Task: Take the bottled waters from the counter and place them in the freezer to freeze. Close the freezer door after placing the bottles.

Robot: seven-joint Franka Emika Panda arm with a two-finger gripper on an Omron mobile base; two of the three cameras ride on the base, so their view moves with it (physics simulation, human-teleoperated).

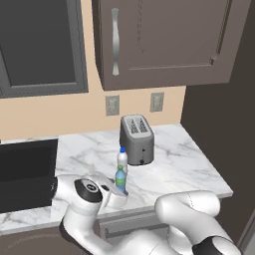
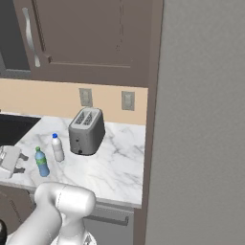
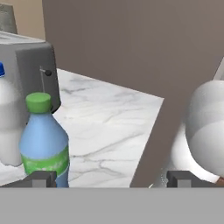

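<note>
Reaching comes first: the hand, jaws wide and empty, hovers at the counter's near edge beside the blue bottle, and I judge it must centre on it before closing.

A beige back wall carries two grey outlet plates, dark brown wall cabinets with silver handles hang above, and a grey two-slot toaster stands below.
</note>
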